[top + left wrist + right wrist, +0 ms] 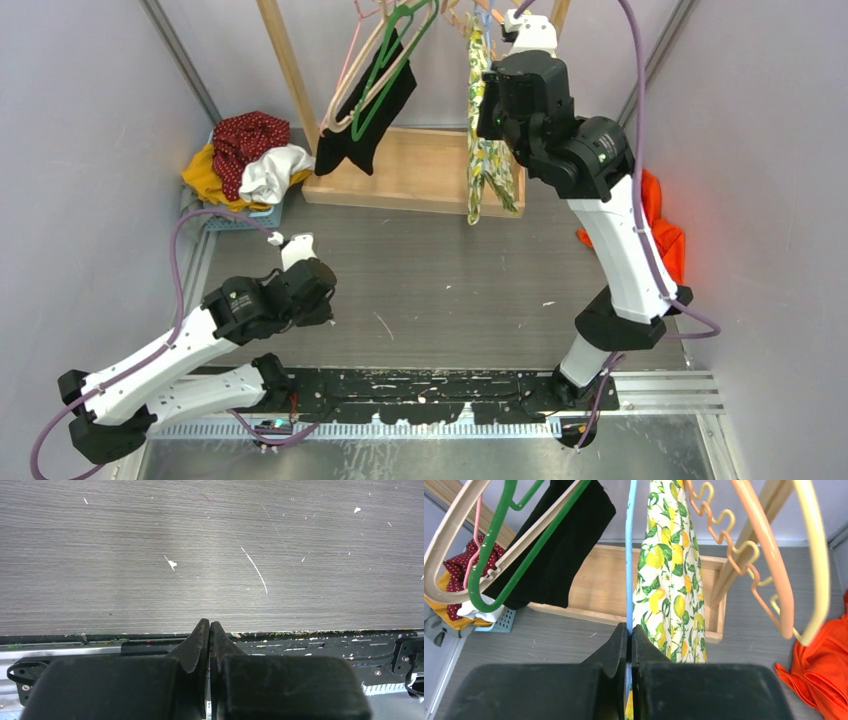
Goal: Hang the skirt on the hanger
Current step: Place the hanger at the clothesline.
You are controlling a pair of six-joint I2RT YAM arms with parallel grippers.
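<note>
The skirt [669,570], white with a lemon print, hangs from a thin blue hanger [629,555] at the wooden rack; in the top view the skirt [488,150] drapes down over the rack's base. My right gripper [629,627] is raised to the rack and shut on the blue hanger's lower edge, just left of the fabric. Low over the bare table, near the black rail at the front edge, my left gripper [209,624] is shut with nothing between its fingers.
A black garment [370,100] hangs behind green and beige hangers left of the skirt. Peach and yellow hangers [774,560] hang to its right. A basket of clothes [245,160] sits at back left, orange cloth [660,225] at right, the wooden rack base [420,170] behind.
</note>
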